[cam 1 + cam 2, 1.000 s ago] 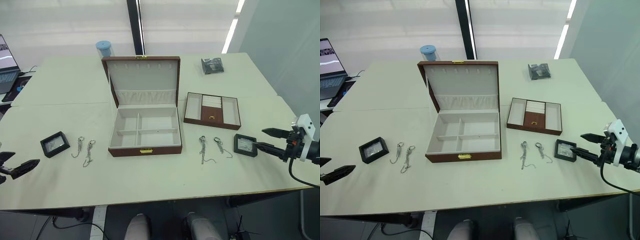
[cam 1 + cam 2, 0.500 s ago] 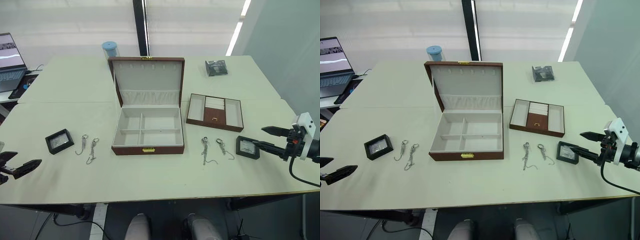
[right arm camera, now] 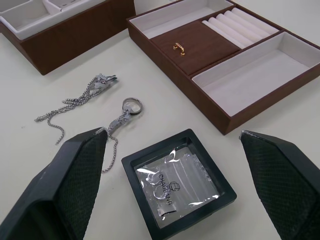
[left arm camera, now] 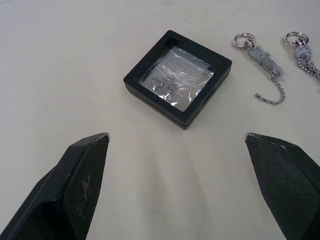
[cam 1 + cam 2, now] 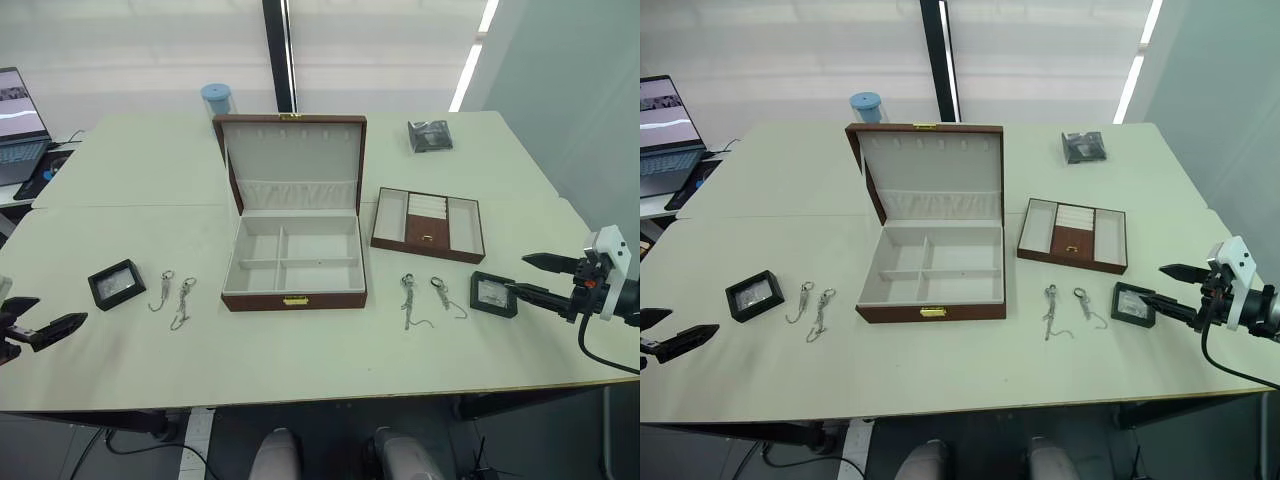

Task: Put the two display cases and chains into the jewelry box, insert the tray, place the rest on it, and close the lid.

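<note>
Display cases lie flat on the table [image 5: 300,380], one just ahead of each spread claw.

Near the table's left edge, the left display case [image 5: 116,284] is seen beyond the left claw [image 5: 38,330], whose fingers are parted with nothing between them; two chains [image 5: 172,296] lie beside it, their long axes running toward the front edge. By the right edge, the right display case [image 5: 493,294] sits just in front of the right claw [image 5: 533,276], likewise spread and empty, with two more chains [image 5: 422,297] beside it. At the table's middle the jewelry box [image 5: 293,262] stands with its lid [image 5: 291,164] raised, long side parallel to the front edge. The tray [image 5: 428,223] rests between box and right edge.
</note>
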